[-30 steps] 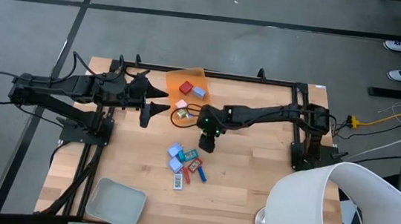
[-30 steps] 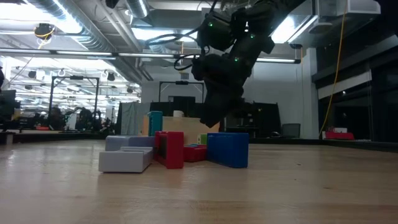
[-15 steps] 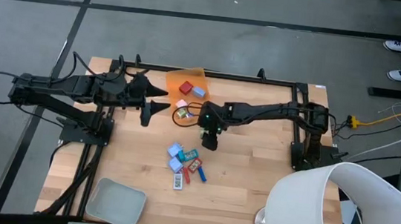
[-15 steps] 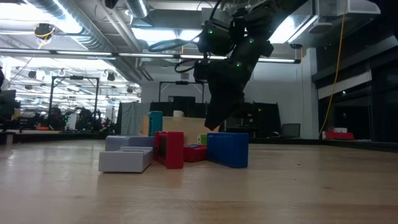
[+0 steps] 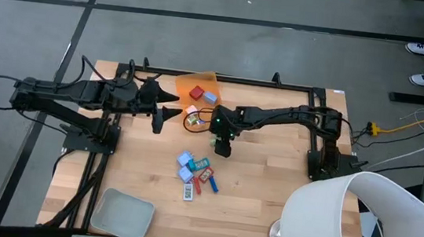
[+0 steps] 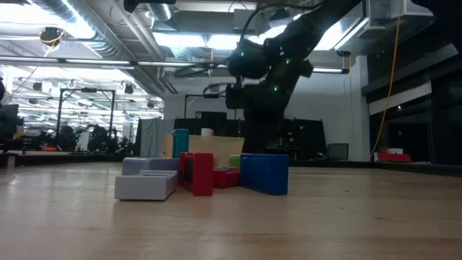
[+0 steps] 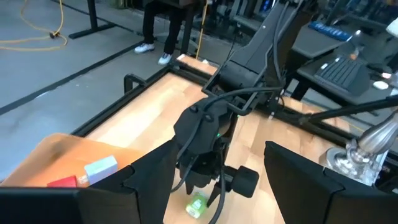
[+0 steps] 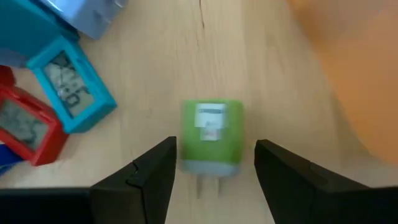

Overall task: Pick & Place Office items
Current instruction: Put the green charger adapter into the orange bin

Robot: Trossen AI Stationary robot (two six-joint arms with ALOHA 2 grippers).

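The office items (image 5: 194, 172) lie in a small cluster on the table's middle: blue, teal, red and white pieces. In the low view a blue block (image 6: 264, 172), a red piece (image 6: 196, 173) and a grey piece (image 6: 146, 180) stand in front. A green block (image 8: 211, 134) with a white label lies flat on the wood. My right gripper (image 8: 216, 144) hangs over it, open and pointing down, one finger on each side, touching nothing. In the high view the gripper (image 5: 221, 145) hides that block. My left gripper (image 5: 172, 106) waits open beside the orange bin (image 5: 198, 85).
The orange bin at the far edge holds a red piece (image 5: 196, 92) and a pale blue piece (image 5: 210, 97). A black cable loop on my right arm hangs over a small pale piece (image 5: 190, 120) there. A pale grey tray (image 5: 125, 212) sits at the near left corner, a large white shade (image 5: 351, 220) at the near right.
My right gripper has turned slightly behind the cluster and has sunk a little toward the table. The pieces have stayed where they were.
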